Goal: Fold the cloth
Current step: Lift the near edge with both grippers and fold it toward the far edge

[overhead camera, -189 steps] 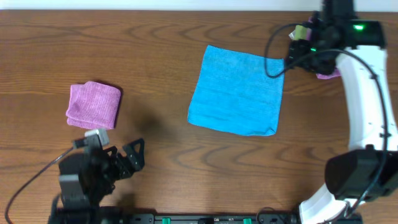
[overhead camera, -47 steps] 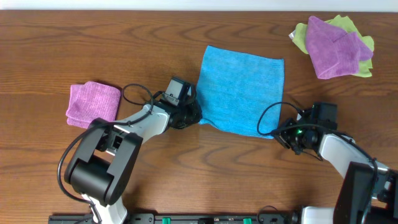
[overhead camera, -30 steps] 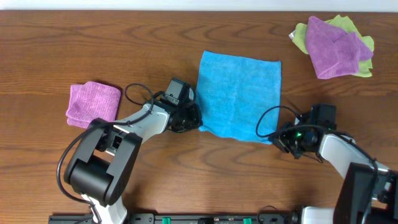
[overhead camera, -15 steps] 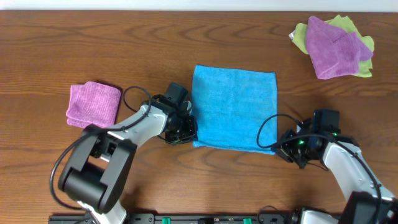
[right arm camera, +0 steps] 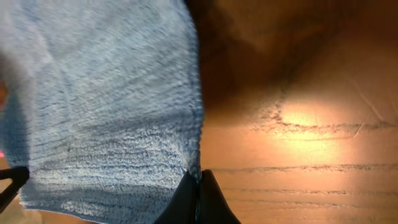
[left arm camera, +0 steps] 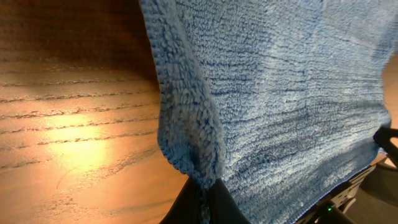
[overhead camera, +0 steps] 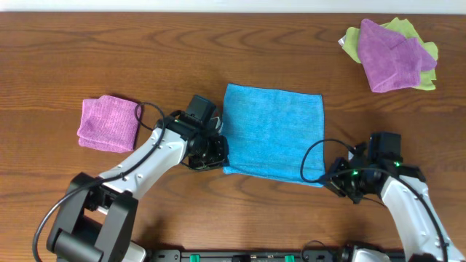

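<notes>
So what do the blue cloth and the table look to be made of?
Blue cloth: likely microfibre or terry, soft and matte; tiny loops in rows show in the wrist views.
Table: wood or wood-look laminate, cannot tell which; brown grain lines, and a semi-gloss sheen where light glares.

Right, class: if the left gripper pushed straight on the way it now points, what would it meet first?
The turquoise cloth itself. The left gripper is shut on a corner of it and points across it, so the terry lies directly ahead. What lies beyond the cloth is hard to judge, since depth is unclear.
</notes>
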You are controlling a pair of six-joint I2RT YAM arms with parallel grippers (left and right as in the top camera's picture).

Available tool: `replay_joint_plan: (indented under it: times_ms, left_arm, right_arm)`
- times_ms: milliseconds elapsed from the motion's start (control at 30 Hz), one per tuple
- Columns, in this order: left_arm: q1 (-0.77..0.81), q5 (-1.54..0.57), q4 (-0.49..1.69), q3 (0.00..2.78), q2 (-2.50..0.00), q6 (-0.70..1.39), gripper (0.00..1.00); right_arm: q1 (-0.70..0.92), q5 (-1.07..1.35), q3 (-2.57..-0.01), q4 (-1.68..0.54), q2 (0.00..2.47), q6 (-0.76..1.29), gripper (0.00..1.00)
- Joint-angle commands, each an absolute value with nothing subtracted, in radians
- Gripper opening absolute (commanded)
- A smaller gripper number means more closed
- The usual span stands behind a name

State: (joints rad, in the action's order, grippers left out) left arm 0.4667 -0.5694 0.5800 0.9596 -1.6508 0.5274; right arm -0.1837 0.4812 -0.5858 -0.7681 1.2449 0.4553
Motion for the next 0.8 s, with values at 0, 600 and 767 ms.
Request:
replay_joint_plan:
  times_ms: [0,600,767]
  left_arm:
    - [0.465,-0.556,0.572,0.951,-1.636,0.543,0.06]
    - [0.389,-0.558,0.326,0.967,-1.636,0.607,0.06]
    - [0.342,-0.547,0.242,0.967,-1.644,0.606,0.06]
  right_arm:
    - [-0.176,0.479,-0.583,-0.735,1.215,0.460,0.01]
    - [-0.176,0.471,-0.627,-0.468,1.208,0.560,0.01]
    - [-0.176,0.463,-0.627,-0.393,1.248,0.573,0.01]
